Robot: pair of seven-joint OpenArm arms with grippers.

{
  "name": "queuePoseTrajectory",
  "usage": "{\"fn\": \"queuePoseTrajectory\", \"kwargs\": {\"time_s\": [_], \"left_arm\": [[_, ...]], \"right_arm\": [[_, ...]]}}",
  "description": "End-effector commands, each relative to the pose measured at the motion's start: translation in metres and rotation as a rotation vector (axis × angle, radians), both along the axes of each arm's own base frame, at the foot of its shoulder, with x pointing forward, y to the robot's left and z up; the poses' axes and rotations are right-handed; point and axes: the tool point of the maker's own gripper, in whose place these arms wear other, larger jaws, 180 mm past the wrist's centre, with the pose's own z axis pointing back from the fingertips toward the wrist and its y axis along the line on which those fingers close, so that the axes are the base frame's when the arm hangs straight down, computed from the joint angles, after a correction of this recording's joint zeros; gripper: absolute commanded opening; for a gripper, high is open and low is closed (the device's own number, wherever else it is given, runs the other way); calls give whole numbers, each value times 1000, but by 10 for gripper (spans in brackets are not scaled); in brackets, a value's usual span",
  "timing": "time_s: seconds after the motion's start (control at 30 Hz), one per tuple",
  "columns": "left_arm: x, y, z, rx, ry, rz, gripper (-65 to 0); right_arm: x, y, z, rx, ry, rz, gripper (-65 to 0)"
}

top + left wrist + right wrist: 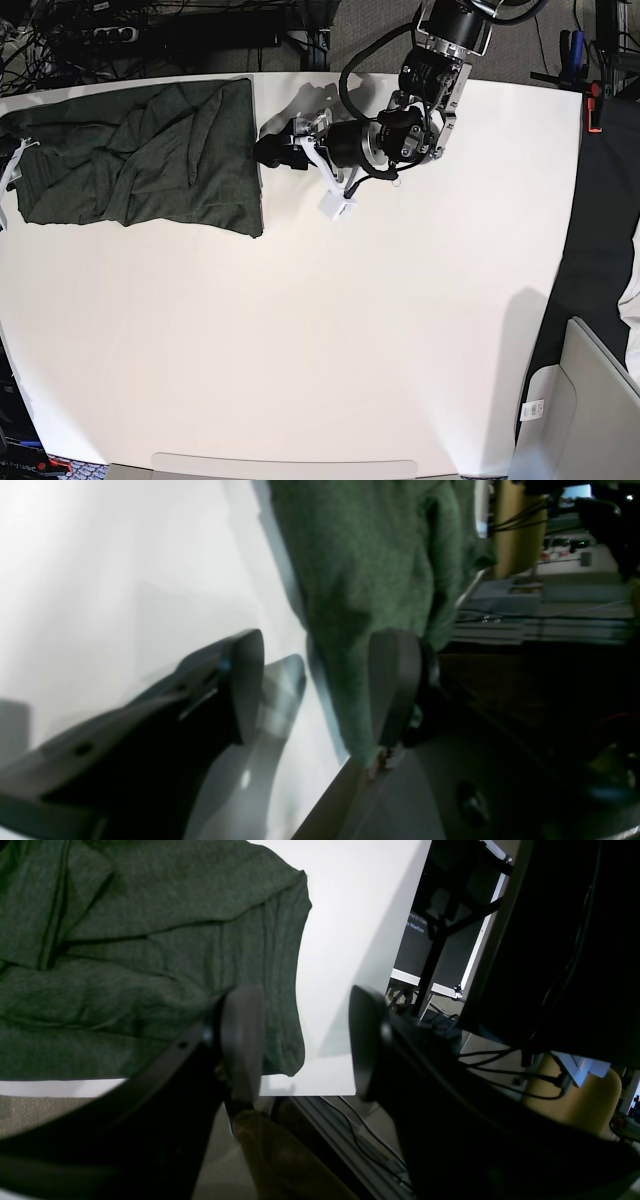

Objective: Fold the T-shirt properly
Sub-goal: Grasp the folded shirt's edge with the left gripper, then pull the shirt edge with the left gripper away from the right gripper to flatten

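Note:
The T-shirt (140,160) is a dark olive-green knit lying bunched and creased at the far left of the white table (350,330). My left gripper (272,150) sits at the shirt's right edge. In the left wrist view it (322,645) is open, and a hem of the T-shirt (360,570) lies below and beyond the fingers with nothing pinched. In the right wrist view my right gripper (303,1000) stands open over a corner of the T-shirt (150,955) by the table's edge. Its one finger (242,1035) is above the cloth and nothing is between its fingers.
Cables and a power strip (110,30) lie beyond the table's far edge. A black case and stand (440,940) are past the table edge near the right gripper. A white camera mount is fixed to the left gripper. A grey chair (590,400) stands at the lower right.

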Motion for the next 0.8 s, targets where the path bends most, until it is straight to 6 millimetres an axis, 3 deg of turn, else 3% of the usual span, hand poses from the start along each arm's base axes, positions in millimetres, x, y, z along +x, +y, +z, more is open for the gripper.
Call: {"fn": "queuePoseTrajectory", "kwargs": {"time_s": [0.0,0.17,0.3,0.57,0.77], "left_arm": [[12,-7,19,-56,-36,3,-318],[4,-25,17,-54,-28,-73,-318],[1,-27,4,-37,6,-80,-319],[3,-26,2,-31,10,-74,-319],[5,-41,4,-67,17,-54,-320]], "right_arm": [[5,-4,15,-33,-30,8,-400],[5,-4,15,-33,-30,8,-400],[5,-5,15,-33,-31,7,-400],[5,-5,15,-33,-31,7,-400],[6,-5,16,-33,-35,7,-400]]}}
